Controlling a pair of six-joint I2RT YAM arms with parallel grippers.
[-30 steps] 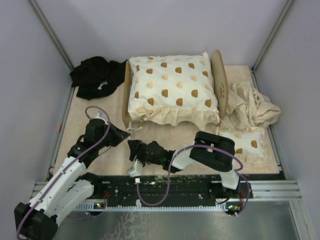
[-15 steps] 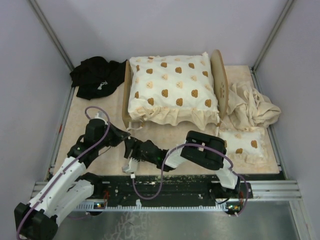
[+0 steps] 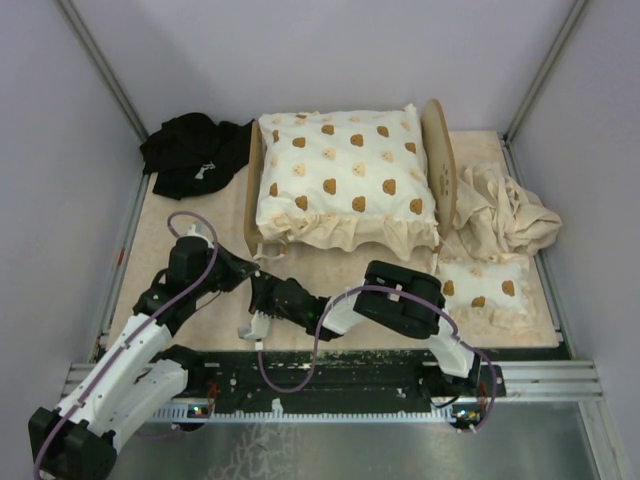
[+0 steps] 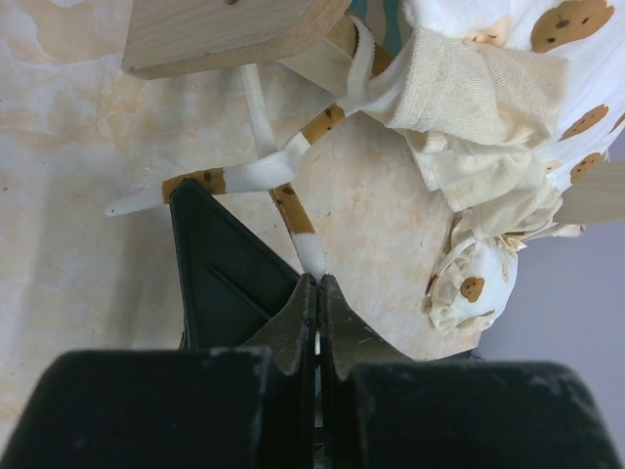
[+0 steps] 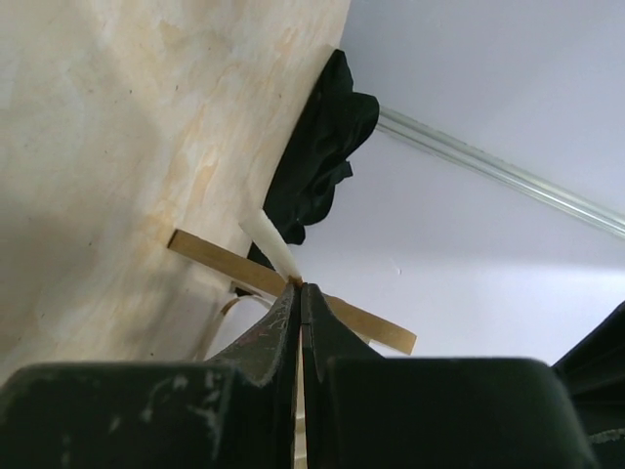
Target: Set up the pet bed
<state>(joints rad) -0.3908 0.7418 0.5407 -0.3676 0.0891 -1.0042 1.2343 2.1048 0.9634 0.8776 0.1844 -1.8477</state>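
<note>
So the pet bed (image 3: 437, 165) is sitting toward the back middle of the table (image 3: 340, 268), with the frilled cushion (image 3: 345, 165) lying right on top of it and hiding whatever mattress is underneath. Both arms are crowding in at the bed's near-left corner. The left end effector (image 4: 317, 283) is pressed together and pinching a brown-and-white tie (image 4: 293, 210) that's trailing off the cushion past the wooden leg. The right end effector (image 5: 300, 288) is also squeezed closed, nipping a cream strip (image 5: 271, 244). My guess is they're each holding one tail so the two can be crossed and knotted around the frame, which would explain why they're working so close together. The black cloth (image 3: 190, 150), the beige cloth (image 3: 500, 210) and a small matching pillow (image 3: 490, 285) are just lying off to the sides. I'm not seeing any brand, label or readable writing anywhere.
</note>
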